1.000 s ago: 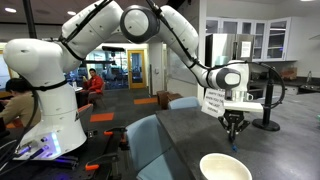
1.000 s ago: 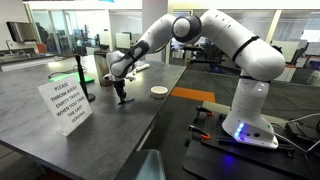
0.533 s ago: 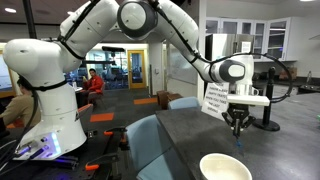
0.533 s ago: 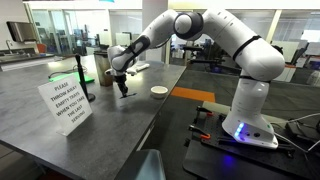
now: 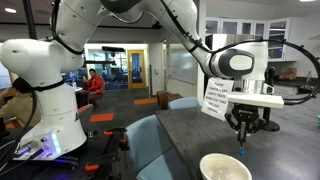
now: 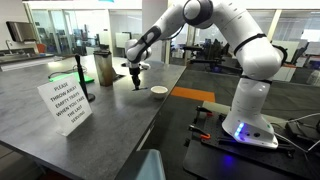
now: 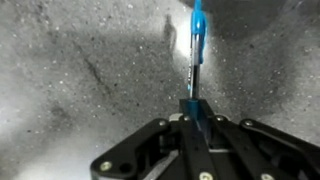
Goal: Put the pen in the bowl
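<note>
**Q:** Where's the pen?

**A:** The pen (image 7: pixel 196 45) is roughly level, pinched in the gripper (image 7: pixel 196 108), clear of the table (image 6: pixel 110 120). In both exterior views it sits near the bowl (image 5: pixel 206 163) but not over it.

**Q:** So the claw is closed?

**A:** Narrow, and clamped on the pen. The wrist view shows the blue shaft running out from between the fingers.

**Q:** What does this step call for?

**A:** Carrying, as I read it. The gripper should travel sideways until the pen stands over the bowl's middle, high enough that the tip clears the rim. Then it should lower a little and open. A short drop should stop the slim pen bouncing out.

**Q:** What could go wrong?

**A:** Letting go early would land the pen on the table. A tip that catches the rim could shove the bowl.
</note>
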Controlling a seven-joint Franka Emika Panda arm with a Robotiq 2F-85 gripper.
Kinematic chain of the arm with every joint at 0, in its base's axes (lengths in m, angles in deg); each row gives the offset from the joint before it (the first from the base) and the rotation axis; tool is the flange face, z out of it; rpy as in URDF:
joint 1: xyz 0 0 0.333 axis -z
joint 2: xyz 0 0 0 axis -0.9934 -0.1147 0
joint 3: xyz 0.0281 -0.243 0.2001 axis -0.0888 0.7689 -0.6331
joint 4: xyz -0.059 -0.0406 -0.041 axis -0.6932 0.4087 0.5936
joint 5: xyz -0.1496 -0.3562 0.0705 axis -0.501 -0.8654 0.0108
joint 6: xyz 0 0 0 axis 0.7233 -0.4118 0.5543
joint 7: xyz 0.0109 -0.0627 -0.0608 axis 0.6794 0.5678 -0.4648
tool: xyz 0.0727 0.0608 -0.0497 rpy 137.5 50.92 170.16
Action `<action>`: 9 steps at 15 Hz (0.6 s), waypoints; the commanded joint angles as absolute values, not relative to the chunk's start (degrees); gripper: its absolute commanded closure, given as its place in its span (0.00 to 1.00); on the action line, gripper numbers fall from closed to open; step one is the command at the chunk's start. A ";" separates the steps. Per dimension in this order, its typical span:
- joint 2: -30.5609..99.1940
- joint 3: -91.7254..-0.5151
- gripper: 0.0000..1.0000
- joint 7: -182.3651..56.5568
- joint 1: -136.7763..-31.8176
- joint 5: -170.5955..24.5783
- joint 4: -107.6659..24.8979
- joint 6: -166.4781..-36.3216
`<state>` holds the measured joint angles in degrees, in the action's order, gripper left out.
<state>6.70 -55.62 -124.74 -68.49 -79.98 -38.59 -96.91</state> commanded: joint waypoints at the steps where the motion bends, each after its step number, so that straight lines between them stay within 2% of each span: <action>1: 13.52 -56.91 0.97 -128.53 -64.61 -76.04 -50.04 -105.02; 9: 19.69 -58.33 0.97 -134.66 -60.21 -67.24 -64.30 -114.99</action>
<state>16.70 -57.11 -131.94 -61.84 -70.65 -59.05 -111.00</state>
